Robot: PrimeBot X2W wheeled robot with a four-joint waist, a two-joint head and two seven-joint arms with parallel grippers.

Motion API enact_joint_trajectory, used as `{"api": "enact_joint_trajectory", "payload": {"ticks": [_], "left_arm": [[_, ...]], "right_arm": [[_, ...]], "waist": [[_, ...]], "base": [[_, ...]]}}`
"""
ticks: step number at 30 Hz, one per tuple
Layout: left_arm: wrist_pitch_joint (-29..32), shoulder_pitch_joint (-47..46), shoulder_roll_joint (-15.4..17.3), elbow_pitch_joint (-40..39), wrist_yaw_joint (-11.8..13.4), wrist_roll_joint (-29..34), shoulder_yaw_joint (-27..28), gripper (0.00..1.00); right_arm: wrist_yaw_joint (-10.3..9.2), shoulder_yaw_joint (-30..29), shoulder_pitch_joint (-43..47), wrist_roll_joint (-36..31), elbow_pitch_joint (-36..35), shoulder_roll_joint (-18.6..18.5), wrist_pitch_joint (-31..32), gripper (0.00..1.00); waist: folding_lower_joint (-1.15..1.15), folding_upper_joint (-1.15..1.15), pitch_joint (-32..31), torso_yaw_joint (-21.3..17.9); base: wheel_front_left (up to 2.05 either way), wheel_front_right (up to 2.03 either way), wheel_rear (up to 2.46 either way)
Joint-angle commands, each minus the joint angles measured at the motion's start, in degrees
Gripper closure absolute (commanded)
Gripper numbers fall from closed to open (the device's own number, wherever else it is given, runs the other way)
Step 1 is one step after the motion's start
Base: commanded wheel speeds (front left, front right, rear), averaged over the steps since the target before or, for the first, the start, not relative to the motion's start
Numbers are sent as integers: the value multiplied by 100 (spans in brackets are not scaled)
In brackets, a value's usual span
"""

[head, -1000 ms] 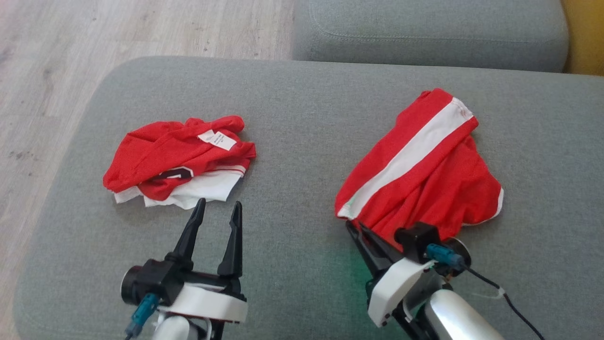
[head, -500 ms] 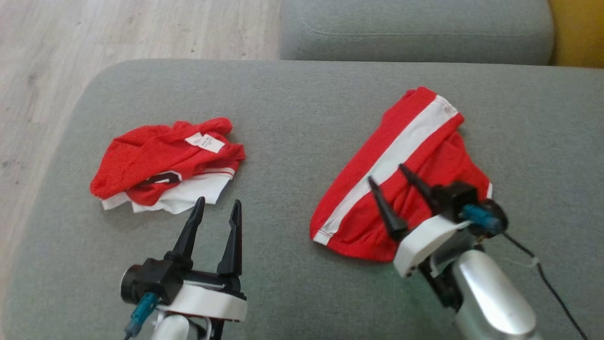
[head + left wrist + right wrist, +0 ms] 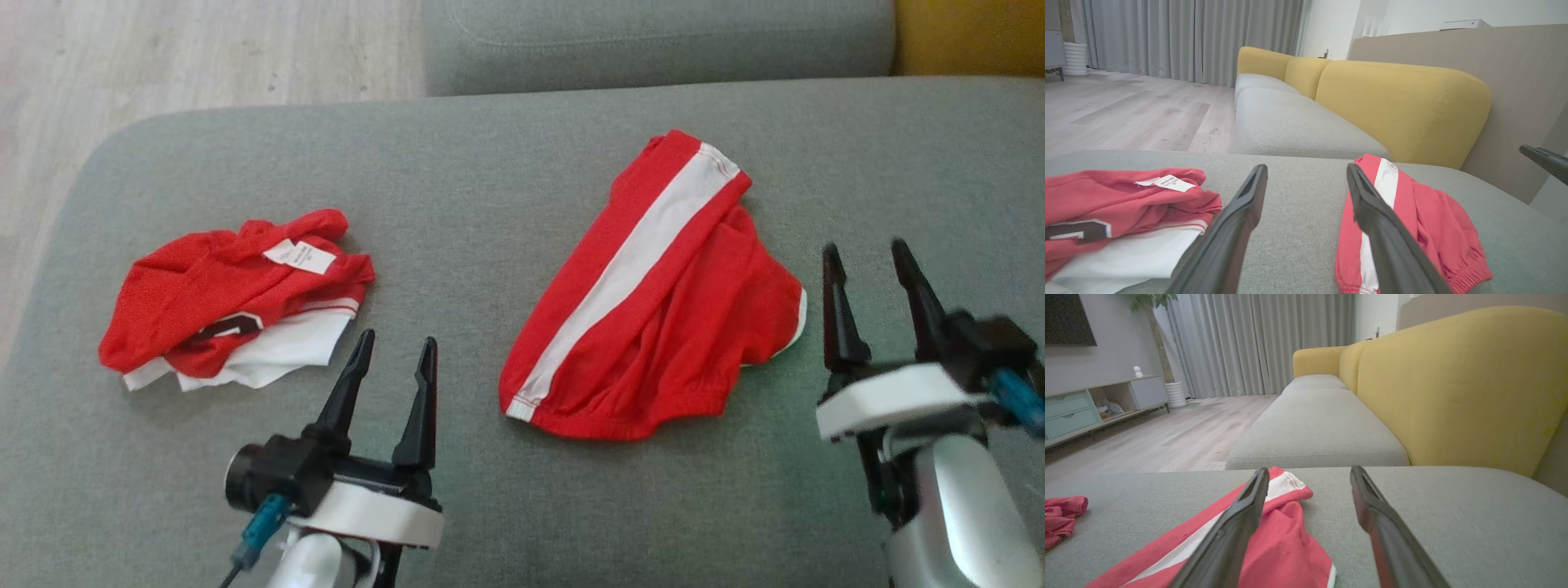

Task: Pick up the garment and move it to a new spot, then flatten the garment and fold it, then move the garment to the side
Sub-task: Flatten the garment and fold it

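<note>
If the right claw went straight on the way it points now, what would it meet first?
The right claw would probably meet only bare sofa cushion; red shorts lie left of its line. Depth unclear.

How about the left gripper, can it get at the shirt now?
Probably yes: the left gripper is open, and the shirt lies just ahead to its left, nothing between them.

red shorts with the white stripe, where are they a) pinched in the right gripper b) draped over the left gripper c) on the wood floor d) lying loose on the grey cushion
d: the red shorts lie on the grey cushion, the open right gripper beside them, the open left gripper short of them.
</note>
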Motion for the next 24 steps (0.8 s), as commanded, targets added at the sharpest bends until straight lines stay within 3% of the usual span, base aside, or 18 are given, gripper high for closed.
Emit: {"api": "enact_joint_trajectory", "payload": {"ticks": [1,4,8,14,20,24], "left_arm": [[-55,-288,-7,-118,10,-62,90,0],[-55,-328,-8,-40,4,-197,-68,0],[121,-319,-9,46,22,-824,-457,0],[1065,-256,-10,189,161,-1867,-1139,0],[1663,-261,-10,263,337,-2446,-1420,0],[1711,-343,-10,348,511,-2739,-1378,0]], "right_arm": [[-4,48,-26,106,-239,46,-148,0],[-4,-35,34,212,-288,46,-277,0],[-4,-31,13,228,-271,46,-342,0],[-4,-41,-75,265,-154,46,-405,0],[-4,0,-130,322,-17,46,-472,0],[-4,61,-181,375,56,46,-518,0]], "waist": [[0,0,60,-52],[0,0,127,-96],[0,0,201,-134],[0,0,298,-181],[0,0,354,-251],[0,0,405,-345]], "base": [[0,0,0],[0,0,0],[0,0,0],[0,0,0],[0,0,0],[0,0,0]]}}
